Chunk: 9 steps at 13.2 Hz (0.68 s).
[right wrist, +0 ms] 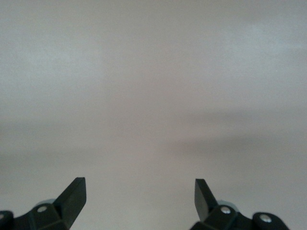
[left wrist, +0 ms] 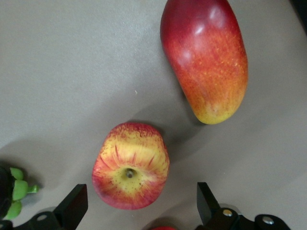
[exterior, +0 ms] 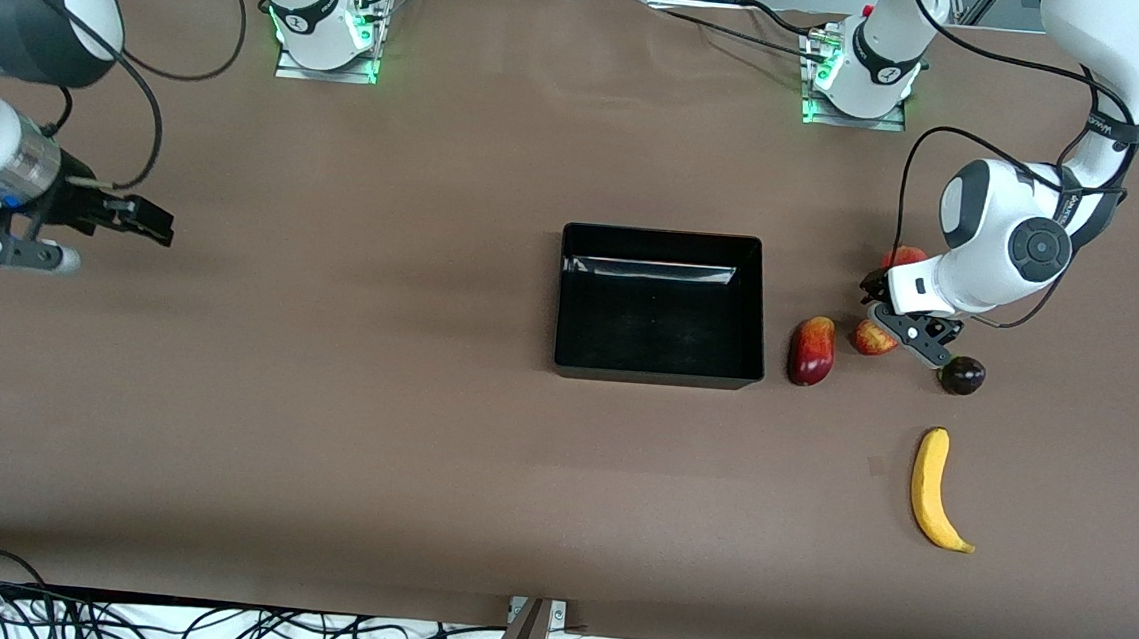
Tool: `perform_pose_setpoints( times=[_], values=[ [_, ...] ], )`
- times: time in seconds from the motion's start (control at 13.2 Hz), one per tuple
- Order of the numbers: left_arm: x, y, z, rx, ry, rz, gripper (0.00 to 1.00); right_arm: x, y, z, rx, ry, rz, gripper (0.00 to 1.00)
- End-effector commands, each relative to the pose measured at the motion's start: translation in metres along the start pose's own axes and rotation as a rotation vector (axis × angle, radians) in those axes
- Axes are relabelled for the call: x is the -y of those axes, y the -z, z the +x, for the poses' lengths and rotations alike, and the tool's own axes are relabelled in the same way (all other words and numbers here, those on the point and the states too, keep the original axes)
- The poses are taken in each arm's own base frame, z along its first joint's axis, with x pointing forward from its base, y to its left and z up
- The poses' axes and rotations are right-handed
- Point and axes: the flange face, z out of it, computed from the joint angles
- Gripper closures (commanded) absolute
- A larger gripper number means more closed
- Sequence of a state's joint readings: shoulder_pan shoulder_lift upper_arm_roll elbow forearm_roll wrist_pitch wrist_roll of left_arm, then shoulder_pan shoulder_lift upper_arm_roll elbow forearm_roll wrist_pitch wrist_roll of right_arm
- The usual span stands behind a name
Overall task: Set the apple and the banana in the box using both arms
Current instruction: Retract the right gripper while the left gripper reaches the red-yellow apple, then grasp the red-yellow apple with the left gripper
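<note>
The apple [exterior: 870, 338], red with pale yellow patches, lies on the table between the mango and a dark fruit. My left gripper [exterior: 914, 332] hovers low over it. In the left wrist view the apple [left wrist: 130, 165] sits stem up just ahead of the open left gripper [left wrist: 139, 207], and the fingers [left wrist: 73, 206] touch nothing. The banana [exterior: 934, 488] lies nearer the front camera than the apple, toward the left arm's end. The black box [exterior: 656, 371] stands mid-table with nothing in it. My right gripper [exterior: 140, 219] moves open over bare table at the right arm's end; the right wrist view shows it [right wrist: 139, 197] over bare table.
A dark-red-and-orange mango [exterior: 812, 351] lies between the box and the apple, and it also shows in the left wrist view [left wrist: 206, 57]. A dark purple fruit [exterior: 963, 375] with green leaves [left wrist: 18, 191] lies beside the apple. A red pomegranate [exterior: 903, 256] is partly hidden by the left arm.
</note>
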<state>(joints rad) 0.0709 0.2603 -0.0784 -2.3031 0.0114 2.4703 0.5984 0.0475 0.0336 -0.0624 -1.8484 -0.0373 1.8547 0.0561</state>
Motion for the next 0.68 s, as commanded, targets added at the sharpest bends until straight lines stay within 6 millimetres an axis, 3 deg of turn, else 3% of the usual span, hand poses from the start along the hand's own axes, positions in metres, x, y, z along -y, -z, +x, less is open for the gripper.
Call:
perform_pose_setpoints(
  times=[0.0,0.53,0.61],
  values=[
    [0.001,-0.008,0.005,-0.021,-0.025,0.012,0.00,-0.007,0.024,-0.036,0.001,0.010,0.015,0.00],
    [-0.002,-0.026,0.011,-0.035,-0.031,0.018,0.00,-0.011,0.019,-0.027,0.017,0.010,0.017,0.00],
    [-0.002,-0.027,0.010,-0.031,-0.033,0.016,0.34,-0.011,0.019,-0.027,0.018,0.010,0.017,0.00]
  ],
)
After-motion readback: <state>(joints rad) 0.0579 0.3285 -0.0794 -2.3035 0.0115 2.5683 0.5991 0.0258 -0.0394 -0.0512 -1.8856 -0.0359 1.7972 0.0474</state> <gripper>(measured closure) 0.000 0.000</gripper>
